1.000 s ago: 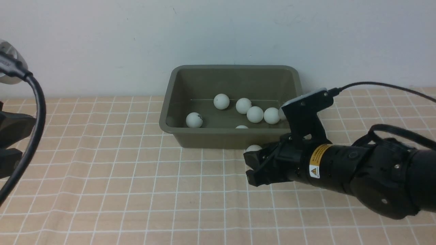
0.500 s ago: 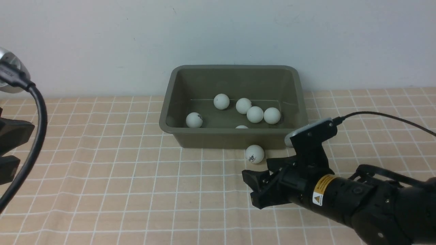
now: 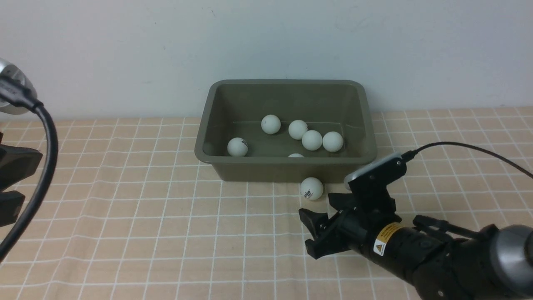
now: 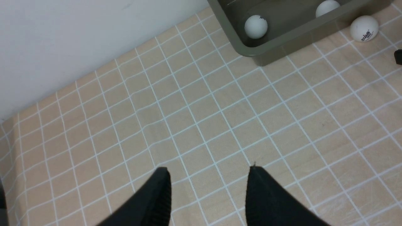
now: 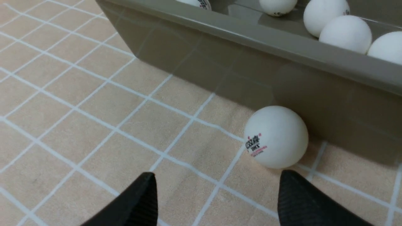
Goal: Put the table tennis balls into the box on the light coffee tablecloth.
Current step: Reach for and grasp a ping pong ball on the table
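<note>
One ball (image 3: 311,188) lies outside on the cloth (image 3: 166,233), just beside the near wall of the box (image 3: 258,170); I cannot tell whether it touches. Six balls (image 3: 312,140) lie in the box, five in plain sight and one half hidden behind that wall. So six of seven look done, with one left. The right jaws stand released and empty, near the outside ball but not around it. The left jaws, also parted and empty, hang well apart from the box.
</note>
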